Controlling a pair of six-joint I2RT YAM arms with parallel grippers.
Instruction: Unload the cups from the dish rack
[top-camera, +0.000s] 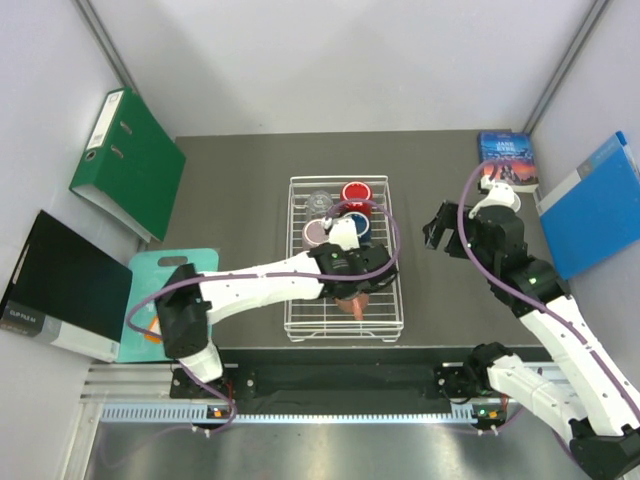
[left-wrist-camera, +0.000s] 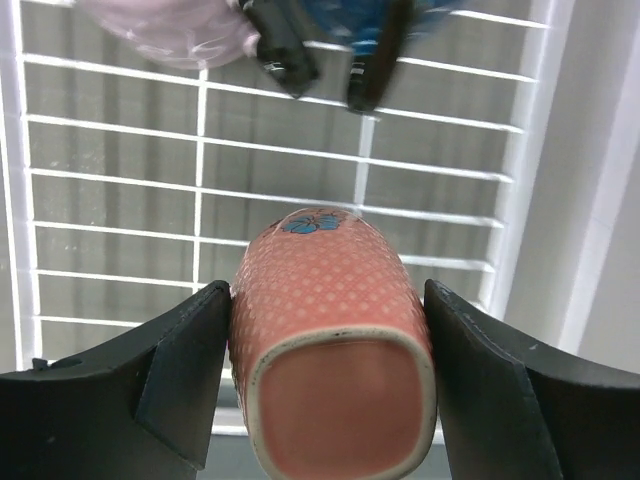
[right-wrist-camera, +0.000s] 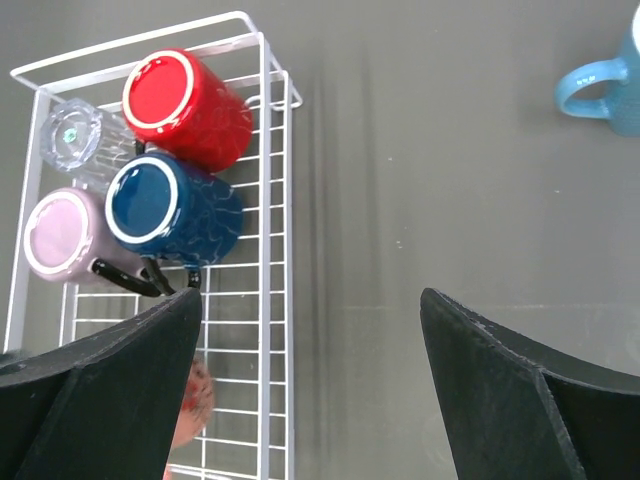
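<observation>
5 cups are counted at dish rack (top-camera: 300, 325): glass (right-wrist-camera: 80, 135), red (right-wrist-camera: 185, 105), dk blue (right-wrist-camera: 170, 210), pink (right-wrist-camera: 70, 235) bunched at far end, salmon one (left-wrist-camera: 330, 330) clamped in left gripper (left-wrist-camera: 328, 300); 1 lt blue mug (right-wrist-camera: 610, 85) is seen on table (top-camera: 230, 200). Right gripper (right-wrist-camera: 310, 300) is held wide, empty, over open table by rack's right edge

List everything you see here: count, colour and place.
dish rack: one, white, table centre
red mug: one, red, rack's far end
dark blue mug: one, dark blue, beside red mug
mauve-pink mug: one, mauve-pink, left of dark blue mug
glass tumbler: one, clear, rack's far left corner
salmon-orange mug: one, salmon-orange, near half of rack
light blue mug: one, light blue, right of rack
green binder: one, green, far left
black binder: one, black, left wall
teal board: one, teal, near left
blue folder: one, blue, right edge
book: one, blue, far right corner
left gripper: one, black, shut on salmon-orange mug
right gripper: one, black, open, right of rack
</observation>
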